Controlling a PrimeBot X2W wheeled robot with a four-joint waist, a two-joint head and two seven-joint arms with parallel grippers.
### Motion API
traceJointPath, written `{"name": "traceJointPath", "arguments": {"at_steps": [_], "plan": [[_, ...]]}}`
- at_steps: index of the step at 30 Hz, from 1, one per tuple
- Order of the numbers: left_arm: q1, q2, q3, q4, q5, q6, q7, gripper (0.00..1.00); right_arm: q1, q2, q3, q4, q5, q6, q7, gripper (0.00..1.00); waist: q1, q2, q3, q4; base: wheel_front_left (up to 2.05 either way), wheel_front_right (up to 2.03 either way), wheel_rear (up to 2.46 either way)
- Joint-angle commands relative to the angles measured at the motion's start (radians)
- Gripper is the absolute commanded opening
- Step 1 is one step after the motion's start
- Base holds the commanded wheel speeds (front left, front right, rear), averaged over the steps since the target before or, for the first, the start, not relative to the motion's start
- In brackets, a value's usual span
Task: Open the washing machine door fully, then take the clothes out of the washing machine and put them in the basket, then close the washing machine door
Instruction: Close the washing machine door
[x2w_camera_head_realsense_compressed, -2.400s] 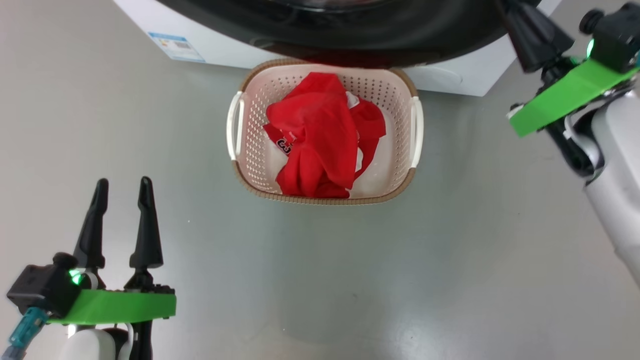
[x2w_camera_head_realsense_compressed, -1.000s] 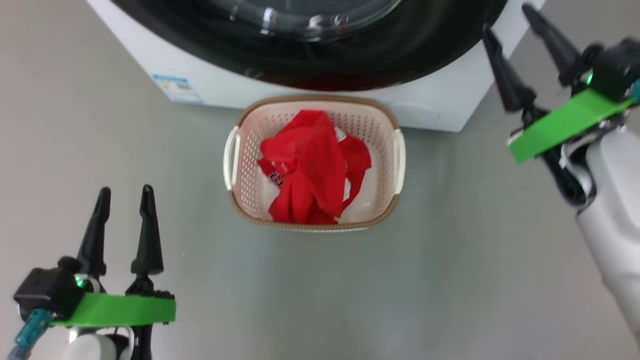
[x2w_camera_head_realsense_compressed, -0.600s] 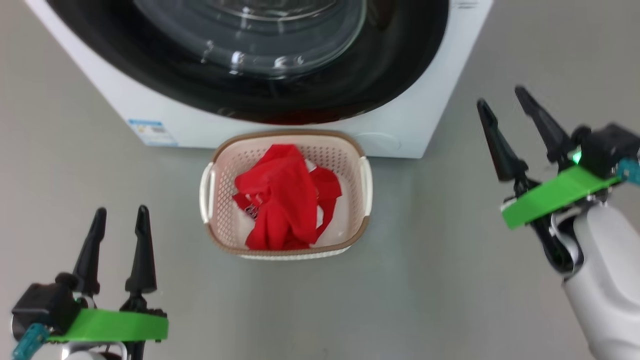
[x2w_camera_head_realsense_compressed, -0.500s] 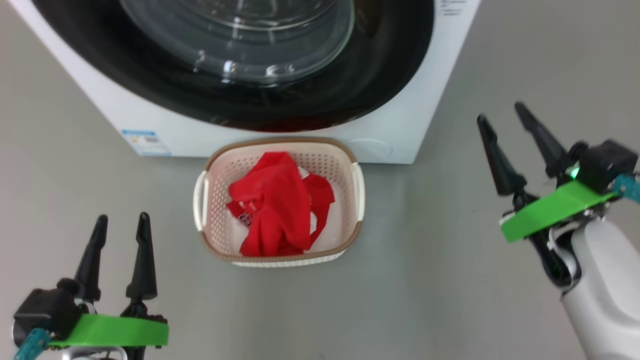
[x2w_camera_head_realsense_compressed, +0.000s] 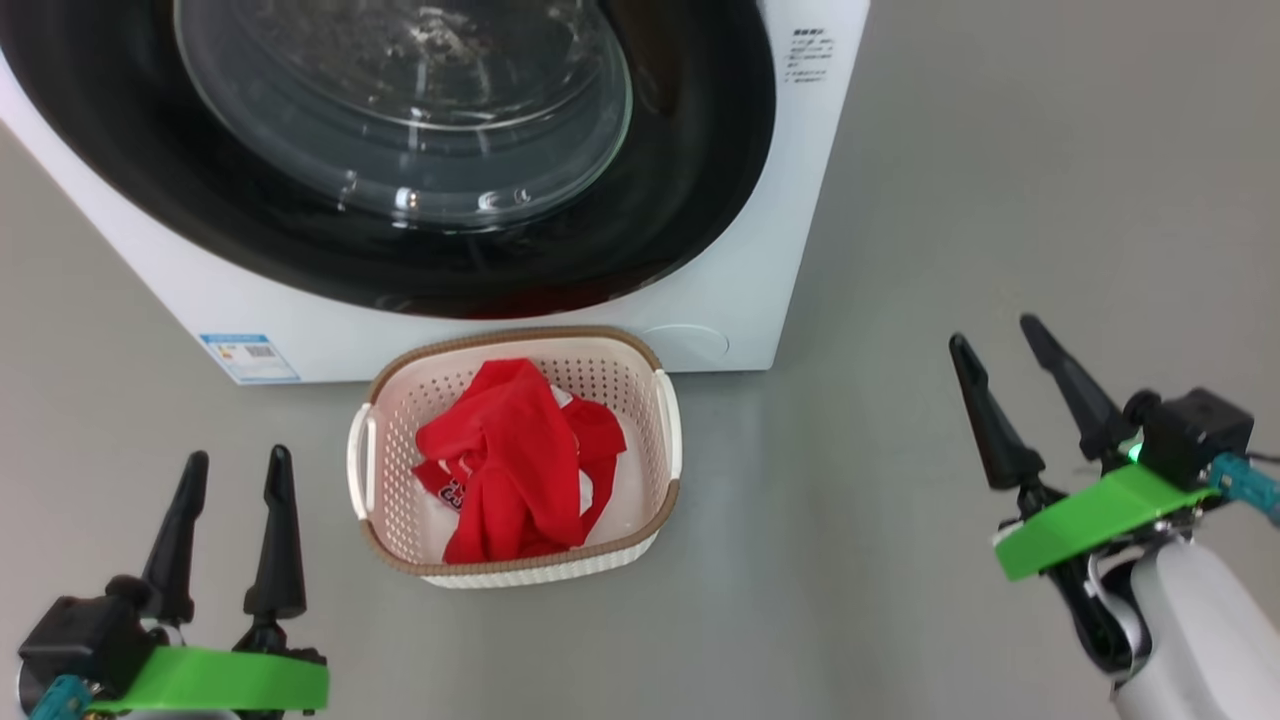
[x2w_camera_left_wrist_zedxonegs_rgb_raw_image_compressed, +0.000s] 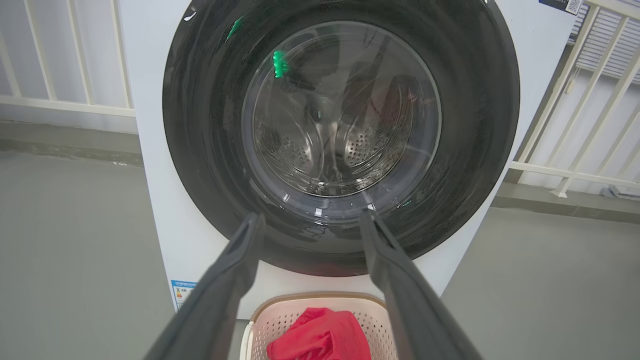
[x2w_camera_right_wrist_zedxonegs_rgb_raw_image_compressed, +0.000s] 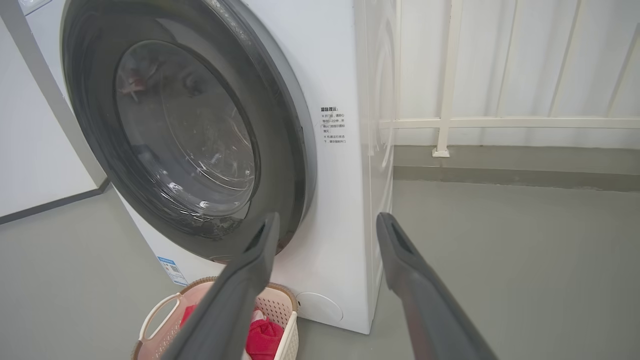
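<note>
The white washing machine (x2w_camera_head_realsense_compressed: 720, 300) stands ahead with its black-rimmed glass door (x2w_camera_head_realsense_compressed: 400, 120) lying flat against the front, shut. Through the glass in the left wrist view the steel drum (x2w_camera_left_wrist_zedxonegs_rgb_raw_image_compressed: 345, 145) shows. On the floor right before it sits the cream basket (x2w_camera_head_realsense_compressed: 668, 440), holding the red and white clothes (x2w_camera_head_realsense_compressed: 510, 455). My left gripper (x2w_camera_head_realsense_compressed: 235, 462) is open at the lower left, well short of the basket, with nothing in it. My right gripper (x2w_camera_head_realsense_compressed: 992, 332) is open at the right, away from the machine's corner, also with nothing between its fingers.
Grey floor (x2w_camera_head_realsense_compressed: 850, 560) spreads all around the basket and to the machine's right. A blue label sticker (x2w_camera_head_realsense_compressed: 248, 357) marks the machine's lower left front. White railings (x2w_camera_right_wrist_zedxonegs_rgb_raw_image_compressed: 500, 122) and a wall stand behind and beside the machine.
The head camera has drawn back and risen, so more of the shut door shows. My right gripper has come away from the door's rim to hang open at the right.
</note>
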Motion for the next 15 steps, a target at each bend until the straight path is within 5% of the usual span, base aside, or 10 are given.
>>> {"name": "traceJointPath", "arguments": {"at_steps": [1,15], "plan": [[0.003,0.027,0.033,-0.028,-0.009,0.002,0.001,1.00,0.021,0.001,0.010,-0.030,-0.005,-0.002,-0.005,1.00,0.0000,-0.0001,-0.011,-0.009,0.00,0.00,0.00],[0.038,0.036,0.030,-0.030,-0.031,0.012,0.009,1.00,0.091,0.028,-0.014,-0.042,-0.012,-0.002,-0.005,1.00,0.0000,-0.0001,-0.046,-0.028,0.00,0.00,0.00]]}}
